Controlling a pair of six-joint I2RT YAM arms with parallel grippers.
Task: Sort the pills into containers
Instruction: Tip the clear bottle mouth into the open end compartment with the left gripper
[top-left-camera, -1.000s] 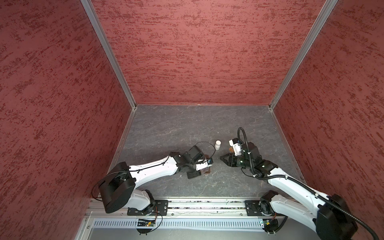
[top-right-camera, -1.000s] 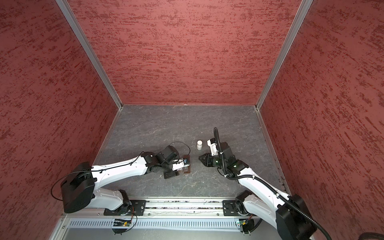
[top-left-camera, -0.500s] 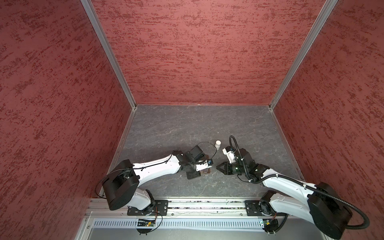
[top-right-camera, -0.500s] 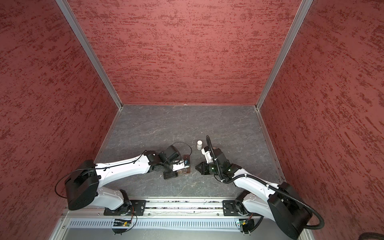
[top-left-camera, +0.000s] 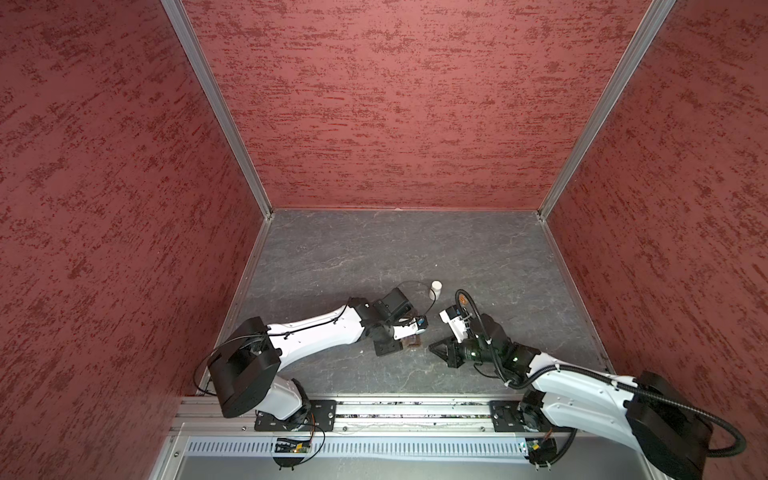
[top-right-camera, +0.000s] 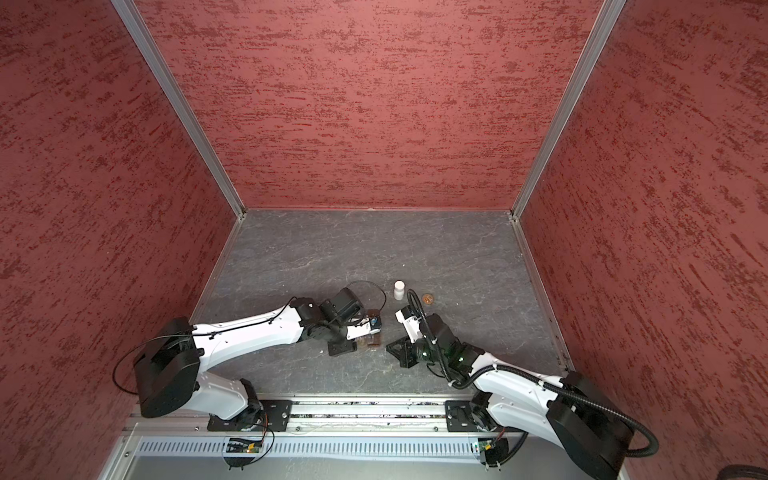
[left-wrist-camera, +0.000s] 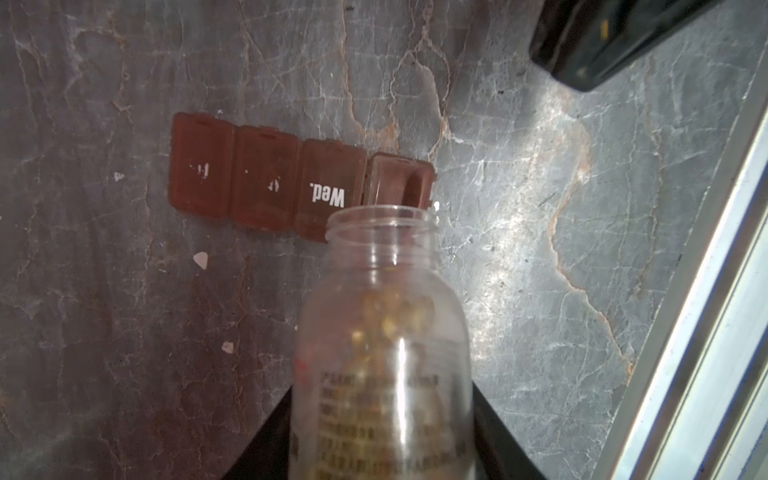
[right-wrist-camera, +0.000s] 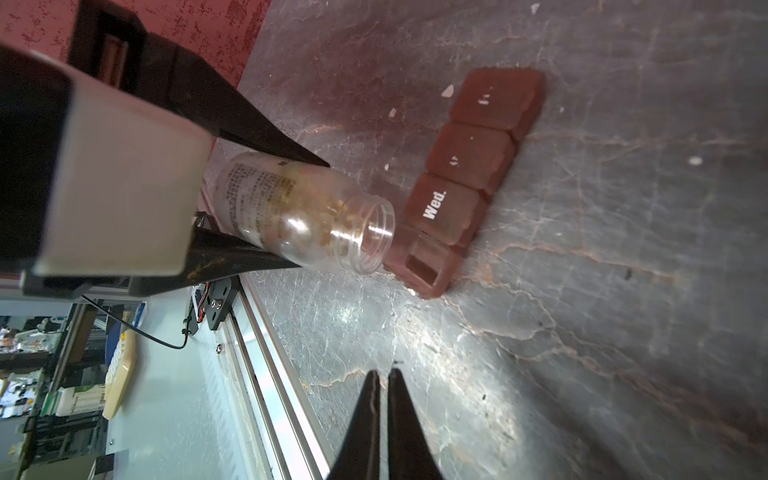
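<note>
Since a second ago, your right arm (top-left-camera: 582, 390) is sitting lower and nearer the rail (top-left-camera: 395, 409). Its right gripper (right-wrist-camera: 384, 371) is now lying closer to the box.

Over the grey surface (top-left-camera: 374, 249), your left arm (top-left-camera: 316, 336) is stretching low from its base toward the middle. Its left gripper (right-wrist-camera: 311, 214) is pointing steeply down, jaws clamping the clear bottle (left-wrist-camera: 384, 291) around the body. The right arm is folding low, forearm running toward the middle. Its jaws are pressing together on nothing and pointing toward the box's near end, near it but apart.

The pill box (left-wrist-camera: 266, 183) is lying flat between the two grippers, its long axis running from the rail toward the back wall. Three cells are showing shut lids. The open cell (right-wrist-camera: 424, 266), at the end nearest the rail, is facing up.

The clear bottle is lying tilted across the box's long axis, mouth aiming at that open cell and sitting just at its edge. You cannot tell whether it is touching. The pills, yellowish pieces, are sitting inside it. A white bottle (top-left-camera: 435, 287) is standing upright farther back. Whitish bits are lying loose on the surface beside the shut cells.
</note>
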